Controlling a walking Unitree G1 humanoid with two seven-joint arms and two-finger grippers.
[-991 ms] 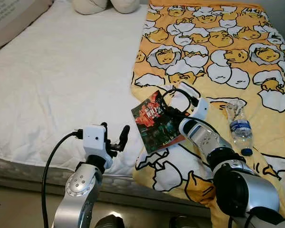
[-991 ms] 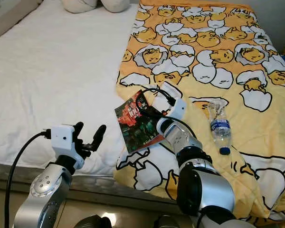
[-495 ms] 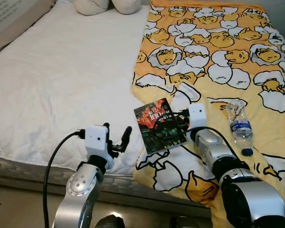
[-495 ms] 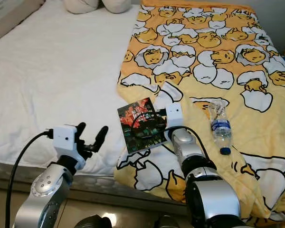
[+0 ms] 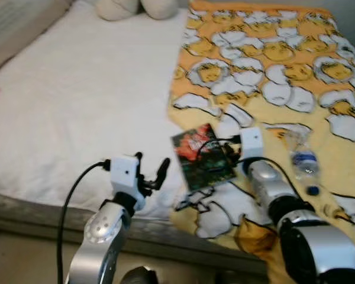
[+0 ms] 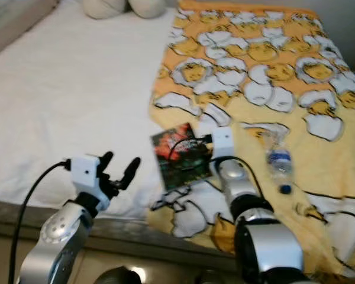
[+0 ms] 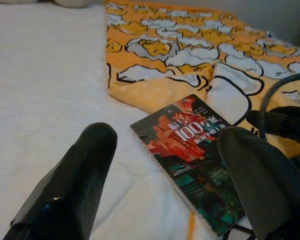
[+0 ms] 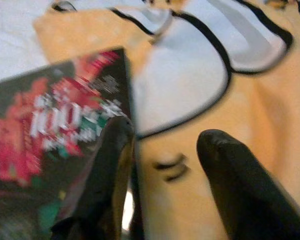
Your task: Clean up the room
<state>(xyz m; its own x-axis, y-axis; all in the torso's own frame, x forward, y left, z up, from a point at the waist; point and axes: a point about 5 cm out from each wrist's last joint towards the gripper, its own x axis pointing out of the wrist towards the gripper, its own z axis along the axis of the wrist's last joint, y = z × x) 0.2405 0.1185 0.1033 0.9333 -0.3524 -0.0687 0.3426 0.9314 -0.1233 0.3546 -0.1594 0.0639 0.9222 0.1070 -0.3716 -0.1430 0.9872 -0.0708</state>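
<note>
A dark book (image 5: 201, 158) with a red cover picture lies on the bed, where the yellow egg-print blanket (image 5: 272, 71) meets the white sheet (image 5: 77, 106). My right gripper (image 5: 228, 157) sits at the book's right edge. In the right wrist view it (image 8: 165, 132) is open, with one finger (image 8: 105, 170) against the edge of the book (image 8: 50, 125) and blanket showing between the fingers. My left gripper (image 5: 152, 161) is open and holds nothing. It hovers above the bed's front edge, left of the book (image 7: 190, 145).
A clear plastic water bottle (image 5: 302, 158) with a blue cap lies on the blanket to the right of the book. Two pale pillows (image 5: 136, 7) rest at the head of the bed. The mattress front edge (image 5: 41, 204) runs below my left arm.
My right gripper was over the tilted book a second ago and has drawn back to its right edge; the book lies flatter. The camera has shifted and the picture is blurred.
</note>
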